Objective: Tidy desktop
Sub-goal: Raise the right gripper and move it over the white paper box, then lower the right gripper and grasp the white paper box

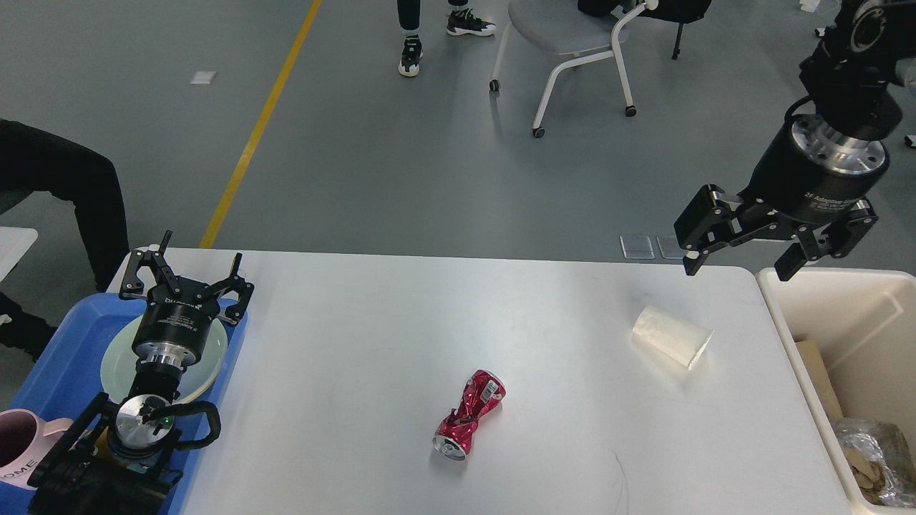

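Note:
The white desktop [372, 343] carries a crushed red can [469, 415] near the front middle and a white paper cup [671, 336] lying on its side at the right. My left gripper [187, 268] is open and empty above the pale green plate [118, 368] in the blue tray [64, 357] at the left. My right gripper [737, 268] is open and empty, in the air above the desktop's far right corner, up and to the right of the cup.
A beige open bin [837, 307] holding cardboard and crumpled foil stands at the right edge. A pink mug [21, 443] sits in the tray's front. A grey chair [572, 36] and a person's feet are on the floor beyond the desktop.

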Robot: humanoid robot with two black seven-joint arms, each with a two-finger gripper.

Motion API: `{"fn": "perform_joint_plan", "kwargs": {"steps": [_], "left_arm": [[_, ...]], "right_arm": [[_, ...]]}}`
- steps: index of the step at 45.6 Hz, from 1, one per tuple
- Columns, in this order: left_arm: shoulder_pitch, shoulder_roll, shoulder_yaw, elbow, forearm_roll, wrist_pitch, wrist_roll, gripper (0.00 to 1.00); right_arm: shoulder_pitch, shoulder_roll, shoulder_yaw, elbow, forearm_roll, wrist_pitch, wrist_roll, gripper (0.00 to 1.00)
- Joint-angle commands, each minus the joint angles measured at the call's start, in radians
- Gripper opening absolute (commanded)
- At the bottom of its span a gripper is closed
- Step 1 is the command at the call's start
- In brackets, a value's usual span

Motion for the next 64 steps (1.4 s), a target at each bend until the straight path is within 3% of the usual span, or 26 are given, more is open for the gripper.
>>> {"fn": "perform_joint_plan", "kwargs": {"steps": [1,13,21,31,40,64], "left_arm": [[0.001,0.0,0.0,0.0,0.0,0.0,0.0,0.96],[0.001,0.0,0.0,0.0,0.0,0.0,0.0,0.96],[0.001,-0.001,0.0,0.0,0.0,0.0,0.0,0.96],[0.0,0.0,0.0,0.0,0.0,0.0,0.0,0.96],[0.0,0.0,0.0,0.0,0.0,0.0,0.0,0.96],[0.0,0.0,0.0,0.0,0.0,0.0,0.0,0.96]], "right_arm": [[0.0,-0.003,-0.003,0.002,-0.002,0.0,0.0,1.0],[-0.028,-0.005,0.003,-0.02,0.002,-0.018,0.0,1.0],[-0.177,-0.022,-0.003,-0.107,0.079,-0.159,0.0,1.0],[-0.491,-0.065,0.009,-0.314,0.274,-0.26,0.0,1.0],[-0.717,-0.057,0.02,-0.492,0.347,-0.29,0.0,1.0],[-1.134,0.107,0.227,-0.963,0.363,-0.313,-0.002,1.0]]}}
